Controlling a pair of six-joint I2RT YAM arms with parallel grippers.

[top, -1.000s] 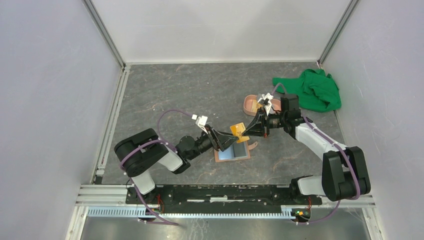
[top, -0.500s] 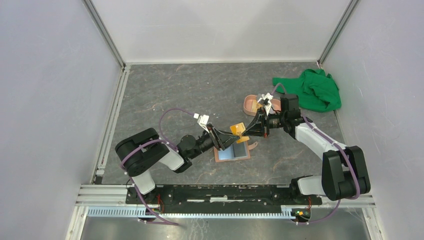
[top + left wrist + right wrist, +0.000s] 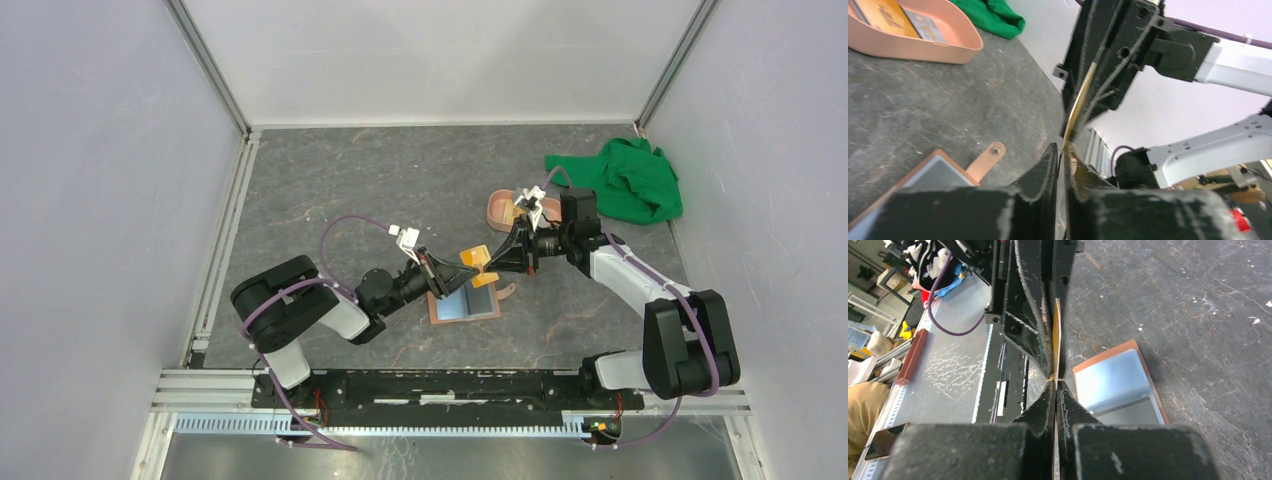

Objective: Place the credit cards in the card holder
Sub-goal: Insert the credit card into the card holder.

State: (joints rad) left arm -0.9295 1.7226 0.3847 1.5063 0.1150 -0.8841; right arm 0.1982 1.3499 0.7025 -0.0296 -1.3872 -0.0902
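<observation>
An orange-yellow credit card (image 3: 474, 258) hangs roughly flat well above the open tan card holder (image 3: 465, 305), held from both ends. My right gripper (image 3: 488, 262) is shut on its right end; in the right wrist view the card (image 3: 1056, 340) runs out from between the tips (image 3: 1055, 385). My left gripper (image 3: 458, 270) has closed on the other end, its jaws nearly together (image 3: 1062, 150) around the card's edge (image 3: 1079, 100). The card holder (image 3: 1118, 385) shows a light blue face inside. Its snap tab (image 3: 985, 157) lies flat on the table.
A pink oval tray (image 3: 505, 208) with more cards (image 3: 888, 15) sits behind the right gripper. A green cloth (image 3: 625, 180) lies crumpled at the back right. White walls close in the grey table on three sides.
My left gripper's jaws have narrowed from wide open onto the card's left end. The right gripper and the card have barely moved.
</observation>
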